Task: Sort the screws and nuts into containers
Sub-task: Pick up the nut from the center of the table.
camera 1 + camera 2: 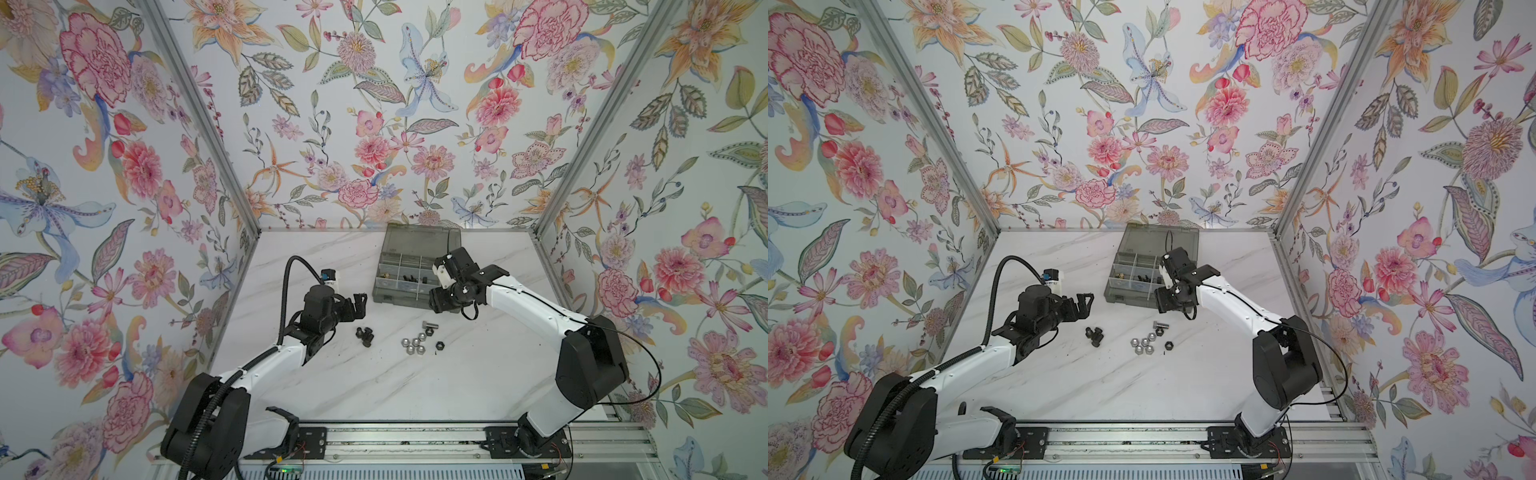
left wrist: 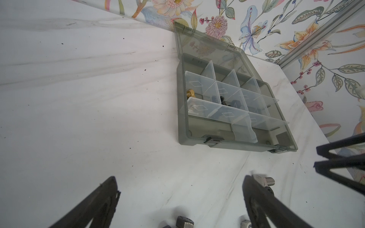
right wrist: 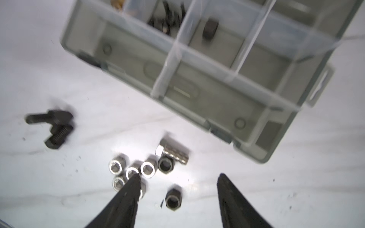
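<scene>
Right wrist view shows right fingers [image 3: 128, 197] apart, gripping nothing, near the nuts [image 3: 147, 169]; left fingers [image 2: 256, 197] stand wide, empty.

White arms [image 1: 266, 365] with black joints [image 1: 590, 365] and corrugated black cable [image 1: 284, 291].

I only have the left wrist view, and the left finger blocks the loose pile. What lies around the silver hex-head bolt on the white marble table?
Observer: A cluster of shiny silver hexagonal nuts lies beside the silver hex-head bolt, and one black hexagonal nut sits right next to its shank.
Operator: Is the right gripper holding anything?
Observer: No. The right gripper is open with nothing between its fingers, near the front edge of the smoky grey translucent organiser box.
</scene>
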{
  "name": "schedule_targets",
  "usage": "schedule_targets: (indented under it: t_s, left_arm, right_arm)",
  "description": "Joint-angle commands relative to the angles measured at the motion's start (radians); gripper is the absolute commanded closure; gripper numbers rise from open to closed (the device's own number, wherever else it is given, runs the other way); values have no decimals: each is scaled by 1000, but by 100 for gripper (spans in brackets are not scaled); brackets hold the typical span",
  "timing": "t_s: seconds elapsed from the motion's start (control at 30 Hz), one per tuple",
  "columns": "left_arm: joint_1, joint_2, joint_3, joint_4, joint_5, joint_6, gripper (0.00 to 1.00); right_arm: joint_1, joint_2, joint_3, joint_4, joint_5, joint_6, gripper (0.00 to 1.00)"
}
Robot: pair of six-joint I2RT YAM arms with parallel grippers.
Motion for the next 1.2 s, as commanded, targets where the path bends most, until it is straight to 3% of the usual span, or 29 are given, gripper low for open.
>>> schedule_targets:
  t_s: [0.0,0.33,0.53,1.17]
  left_arm:
    - [5,15,9,8,13,7,0]
    - [5,15,-7,24,15,-2,1]
    - [5,21,-1,25,21,-2,1]
    - [5,24,5,14,19,-2,1]
  right_arm:
    - [33,-19,-88,-32,26,90,34]
    - [83,-13,-181,-31,19,137,34]
    - [130,38,-181,-29,26,105,35]
    - [140,139,-157,-25,67,63,43]
